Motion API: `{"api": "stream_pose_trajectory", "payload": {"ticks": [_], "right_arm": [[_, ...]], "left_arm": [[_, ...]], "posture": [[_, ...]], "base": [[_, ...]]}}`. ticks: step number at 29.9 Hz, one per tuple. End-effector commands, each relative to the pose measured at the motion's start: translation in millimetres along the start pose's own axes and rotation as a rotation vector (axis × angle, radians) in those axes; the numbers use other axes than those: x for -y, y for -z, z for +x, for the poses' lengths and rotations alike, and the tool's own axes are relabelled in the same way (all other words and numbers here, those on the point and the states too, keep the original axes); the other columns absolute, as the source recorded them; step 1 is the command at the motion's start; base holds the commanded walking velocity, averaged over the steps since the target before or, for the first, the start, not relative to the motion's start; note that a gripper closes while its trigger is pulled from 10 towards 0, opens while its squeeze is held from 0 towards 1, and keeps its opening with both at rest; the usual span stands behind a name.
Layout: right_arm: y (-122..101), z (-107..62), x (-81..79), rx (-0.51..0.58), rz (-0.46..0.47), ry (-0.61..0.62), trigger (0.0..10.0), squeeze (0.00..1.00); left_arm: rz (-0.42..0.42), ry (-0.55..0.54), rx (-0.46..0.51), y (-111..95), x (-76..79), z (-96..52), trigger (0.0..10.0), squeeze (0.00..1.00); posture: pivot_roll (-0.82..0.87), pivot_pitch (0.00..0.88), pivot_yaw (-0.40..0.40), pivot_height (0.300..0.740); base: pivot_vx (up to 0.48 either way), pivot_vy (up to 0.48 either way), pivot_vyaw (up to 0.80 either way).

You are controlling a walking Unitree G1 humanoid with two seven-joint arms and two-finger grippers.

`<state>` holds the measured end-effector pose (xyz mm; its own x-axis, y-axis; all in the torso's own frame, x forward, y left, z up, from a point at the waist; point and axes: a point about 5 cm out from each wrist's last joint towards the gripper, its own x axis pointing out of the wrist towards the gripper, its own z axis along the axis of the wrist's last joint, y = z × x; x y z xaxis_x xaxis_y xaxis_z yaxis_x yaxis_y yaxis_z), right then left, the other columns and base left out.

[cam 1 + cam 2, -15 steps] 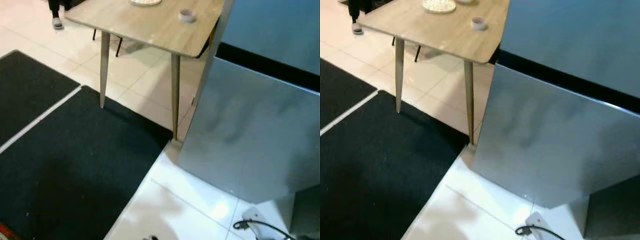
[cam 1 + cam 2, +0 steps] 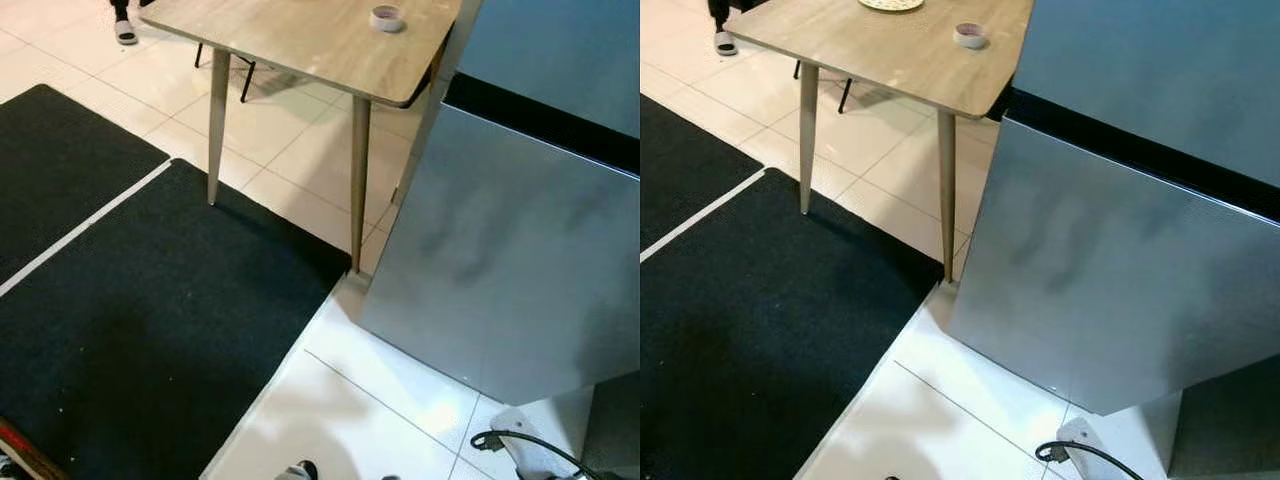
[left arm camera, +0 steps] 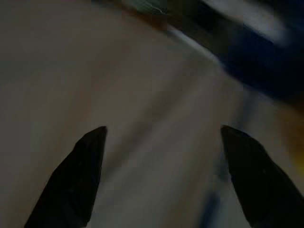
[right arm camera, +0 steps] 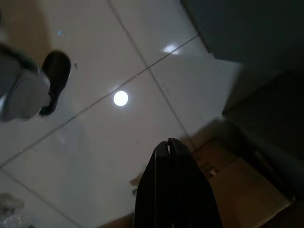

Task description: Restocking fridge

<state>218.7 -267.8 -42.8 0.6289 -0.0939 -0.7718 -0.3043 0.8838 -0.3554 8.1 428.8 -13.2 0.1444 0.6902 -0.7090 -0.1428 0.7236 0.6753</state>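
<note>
Left eye view: fridge [image 2: 520,250] shut, beside the tabletop [image 2: 330,45]
Left gripper [image 3: 161,156] fingers spread, right gripper [image 4: 172,156] fingers pressed together, both empty, likely idle during approach

**Count of things in view**

One fridge [image 2: 520,230]. One table [image 2: 300,40] with two legs showing. One tape roll [image 2: 386,18]. One plate [image 2: 892,4]. Two black mats [image 2: 150,330]. One plug [image 2: 487,441]. One cardboard box [image 4: 247,190].

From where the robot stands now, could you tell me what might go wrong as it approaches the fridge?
1. The black cable and white block stick out from the right arm; the fridge could snag them.
2. The wooden table stands close beside the fridge, so an arm might bump it.
</note>
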Motion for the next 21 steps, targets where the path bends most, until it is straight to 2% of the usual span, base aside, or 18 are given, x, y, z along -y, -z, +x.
{"api": "stream_pose_trajectory", "payload": {"ticks": [1,2,3,4,6,8,9,10,12,13,15,16,17,19,20,21], "right_arm": [[15.5,-3.2,1.6,-0.049,0.03,0.01,10.0,0.0],[14.3,-3.1,3.2,-0.046,0.051,0.018,10.0,0.0],[14.3,-3.1,3.2,-0.046,0.051,0.018,10.0,0.0],[13.1,-2.9,4.4,-0.045,0.069,0.024,10.0,0.0],[10.6,-2.4,6.7,-0.043,0.097,0.038,10.0,0.0],[10.6,-2.4,6.7,-0.043,0.097,0.038,10.0,0.0],[7.2,-1.7,8.7,-0.038,0.113,0.051,10.0,0.0],[7.2,-1.7,8.7,-0.038,0.113,0.051,10.0,0.0],[4.5,-1.2,9.7,-0.032,0.129,0.059,10.0,0.0],[4.5,-1.2,9.7,-0.032,0.129,0.059,10.0,0.0],[1.8,-0.4,8.9,-0.021,0.185,0.064,10.0,0.0],[1.8,-0.4,8.9,-0.021,0.185,0.064,10.0,0.0],[0.0,0.3,6.9,-0.013,0.217,0.057,10.0,0.0],[0.0,0.3,6.9,-0.013,0.217,0.057,10.0,0.0],[-1.7,1.0,4.5,-0.006,0.241,0.05,10.0,0.0],[-3.7,2.3,-1.0,0.0,0.273,0.033,10.0,0.0]], "left_arm": [[-0.088,-0.07,0.025,-3.4,-9.2,0.0,10.0,0.0],[-0.183,-0.063,0.145,-34.1,-7.2,1.5,10.0,0.0],[-0.183,-0.063,0.145,-34.1,-7.2,1.5,10.0,0.0],[-0.248,-0.043,0.262,-64.6,-3.0,0.5,10.0,0.0],[-0.322,0.041,0.52,-133.4,14.9,-11.1,10.0,0.0],[-0.322,0.041,0.52,-133.4,14.9,-11.1,10.0,0.0],[-0.379,0.183,0.739,-193.8,41.5,-33.7,10.0,0.0],[-0.379,0.183,0.739,-193.8,41.5,-33.7,10.0,0.0],[-0.41,0.301,0.867,-227.6,62.4,-53.5,10.0,0.0],[-0.41,0.301,0.867,-227.6,62.4,-53.5,10.0,0.0],[-0.402,0.503,0.972,-253.1,96.7,-77.4,10.0,0.0],[-0.402,0.503,0.972,-253.1,96.7,-77.4,10.0,0.0],[-0.363,0.594,1.005,-259.8,115.0,-88.4,10.0,0.0],[-0.363,0.594,1.005,-259.8,115.0,-88.4,10.0,0.0],[-0.335,0.657,1.012,-261.8,130.9,-95.7,10.0,0.0],[-0.231,0.706,0.97,-254.3,156.1,-99.4,10.0,0.0]], "posture": [[-0.06,0.322,-0.08,0.74],[-0.06,0.31,-0.082,0.74],[-0.06,0.31,-0.082,0.74],[-0.06,0.3,-0.081,0.74],[-0.07,0.279,-0.079,0.74],[-0.07,0.279,-0.079,0.74],[-0.08,0.246,-0.078,0.74],[-0.08,0.246,-0.078,0.74],[-0.08,0.229,-0.075,0.74],[-0.08,0.229,-0.075,0.74],[-0.08,0.194,-0.073,0.74],[-0.08,0.194,-0.073,0.74],[-0.08,0.18,-0.072,0.74],[-0.08,0.18,-0.072,0.74],[-0.08,0.167,-0.073,0.74],[-0.08,0.126,-0.069,0.74]], "base": [[0.0,0.0,0.0],[0.0,0.0,0.0],[0.0,0.0,0.0],[0.0,0.0,0.0],[0.0,0.0,0.0],[0.0,0.0,0.0],[0.0,0.0,0.0],[0.0,0.0,0.0],[0.0,0.0,0.0],[0.0,0.0,0.0],[0.0,0.0,0.0],[0.0,0.0,0.0],[0.0,0.0,0.0],[0.0,0.0,0.0],[0.0,0.0,0.0],[0.0,0.0,0.0]]}}
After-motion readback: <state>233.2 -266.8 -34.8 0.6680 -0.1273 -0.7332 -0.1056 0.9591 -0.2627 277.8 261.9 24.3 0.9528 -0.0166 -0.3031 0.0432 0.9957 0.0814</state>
